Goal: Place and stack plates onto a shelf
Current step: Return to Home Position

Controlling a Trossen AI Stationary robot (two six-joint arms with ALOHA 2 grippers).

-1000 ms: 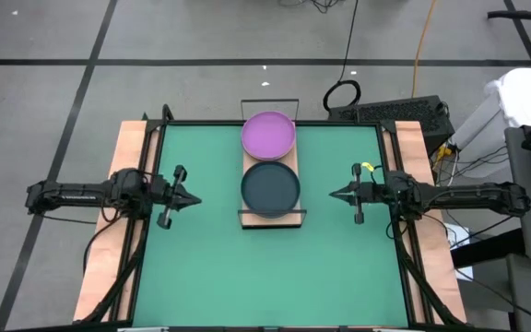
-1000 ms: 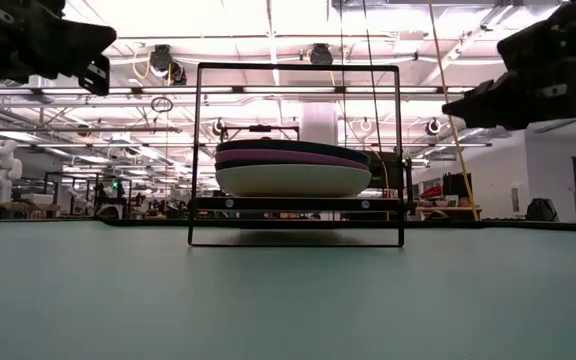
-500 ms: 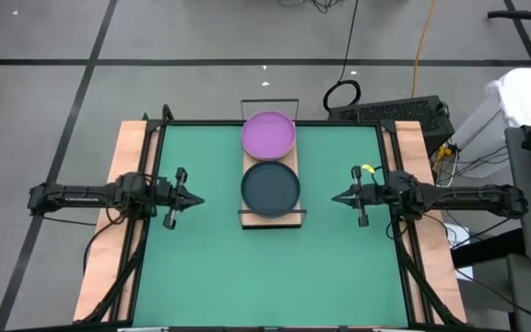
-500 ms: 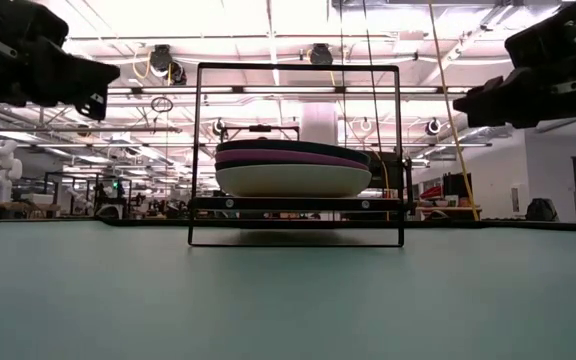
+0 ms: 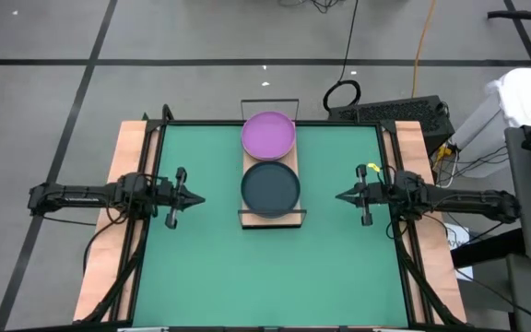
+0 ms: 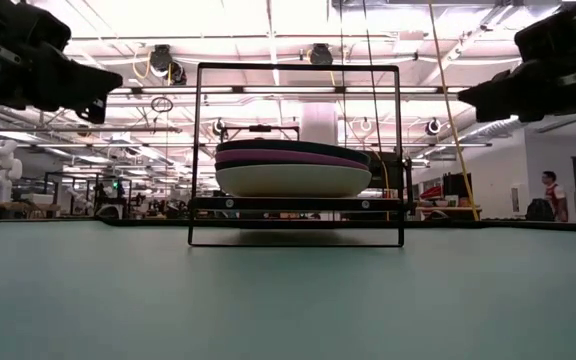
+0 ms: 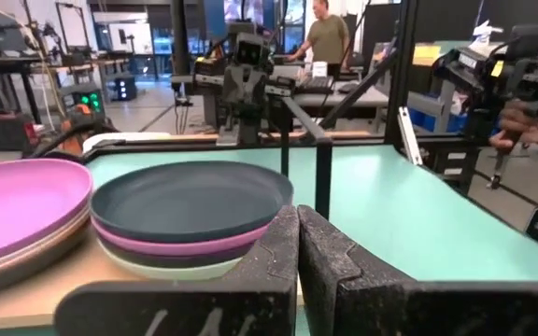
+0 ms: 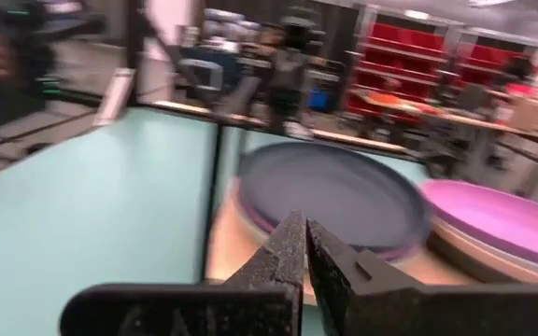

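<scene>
As left tool and right tool flank it, shelf holds plates.

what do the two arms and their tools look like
The left arm and right arm are slim, black and jointed, with black cables alongside. The left tool and right tool are tapered; their fingers are dark and speckled. A yellow tag marks the right arm.

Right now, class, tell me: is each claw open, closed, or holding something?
Left claw: closed, holding nothing, to the left of the shelf.
Right claw: closed, holding nothing, to the right of the shelf.
</scene>
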